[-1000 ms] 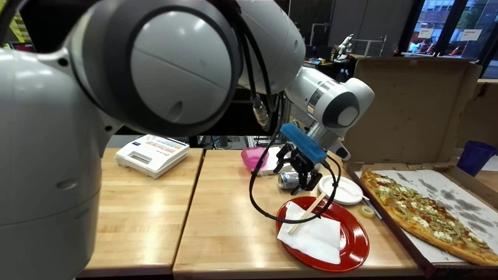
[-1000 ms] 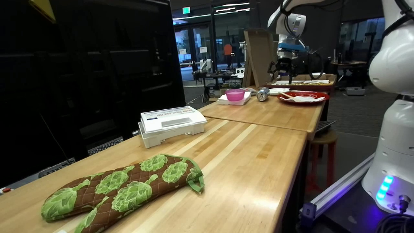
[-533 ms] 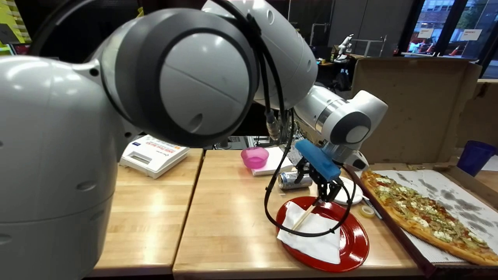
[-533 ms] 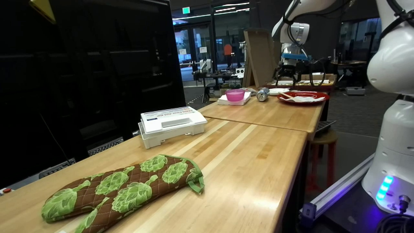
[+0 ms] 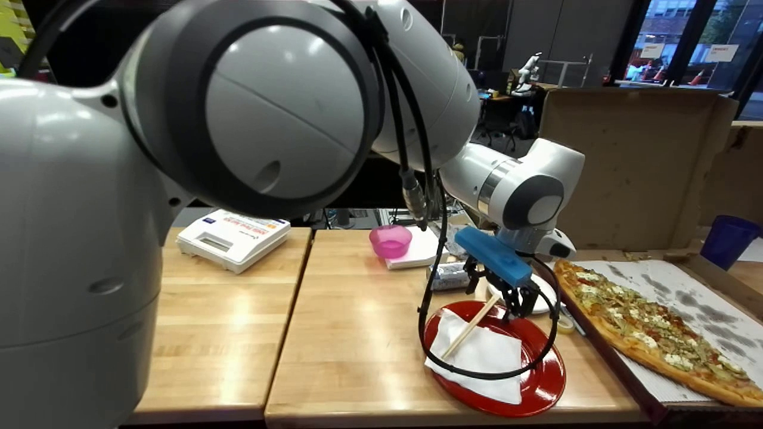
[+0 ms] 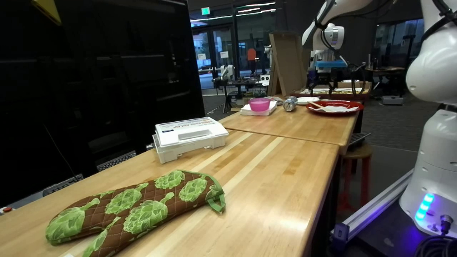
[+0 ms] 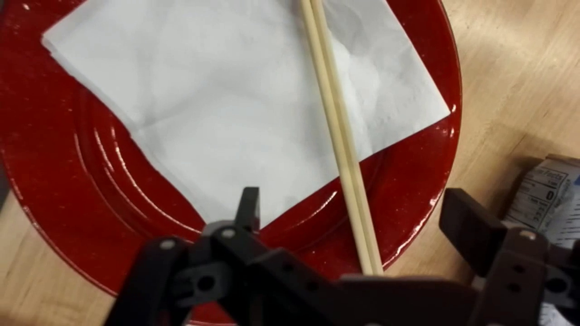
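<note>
My gripper (image 5: 492, 302) is open and empty above the far edge of a red plate (image 5: 548, 369); it also shows in an exterior view (image 6: 320, 93). In the wrist view the gripper's fingers (image 7: 353, 208) stand wide apart on either side of a pair of light wooden chopsticks (image 7: 337, 122), not touching them. The chopsticks lie on a folded white napkin (image 7: 217, 90) on the plate, their far ends reaching the rim. A silver can (image 7: 557, 203) lies on its side beside the plate, close to the right finger in the wrist view; its far part is hidden.
An open pizza box (image 5: 632, 167) with pizza (image 5: 656, 322) stands right of the plate. White plates (image 6: 310, 100), a tape roll (image 5: 564, 325), a pink bowl (image 5: 390, 241) and a white case (image 5: 235, 238) are on the table. A patterned oven mitt (image 6: 142, 207) lies at the near end.
My gripper has moved from over the can toward the red plate, rightward in both exterior views, staying open. The chopsticks, napkin, plate and can have not moved.
</note>
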`<state>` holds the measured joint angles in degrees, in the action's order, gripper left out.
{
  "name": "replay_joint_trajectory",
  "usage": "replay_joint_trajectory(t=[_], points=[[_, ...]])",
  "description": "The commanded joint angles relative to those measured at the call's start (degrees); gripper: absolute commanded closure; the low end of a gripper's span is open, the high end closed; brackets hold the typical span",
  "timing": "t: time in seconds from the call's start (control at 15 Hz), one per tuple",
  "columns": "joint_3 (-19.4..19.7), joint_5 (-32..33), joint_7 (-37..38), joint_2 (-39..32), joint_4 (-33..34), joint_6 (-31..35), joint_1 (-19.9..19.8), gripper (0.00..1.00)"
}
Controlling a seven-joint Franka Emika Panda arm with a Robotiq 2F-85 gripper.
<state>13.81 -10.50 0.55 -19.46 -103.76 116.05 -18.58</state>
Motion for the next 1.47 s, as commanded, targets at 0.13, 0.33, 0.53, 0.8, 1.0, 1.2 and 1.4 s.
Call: replay_joint_trajectory(t=[0.13,0.33,0.53,0.8,1.0,1.2,1.4], points=[[-0.1,1.4,-3.5,0.7,-2.2,8.3,0.1,0.0],[-0.4,1.2,-8.8,1.4,-4.4,16.4,-0.8,0.0],[-1.0,0.7,-14.3,1.7,-5.9,20.1,-2.0,0.0],[-1.2,2.1,-20.8,3.8,-8.6,19.3,-2.2,0.0],[-0.9,3.5,-24.2,6.4,-11.3,20.5,-1.9,0.0],[-0.9,4.4,-27.6,9.3,-13.6,20.8,-1.8,0.0],[-0.8,4.7,-27.6,10.6,-15.5,23.5,-0.9,0.0]])
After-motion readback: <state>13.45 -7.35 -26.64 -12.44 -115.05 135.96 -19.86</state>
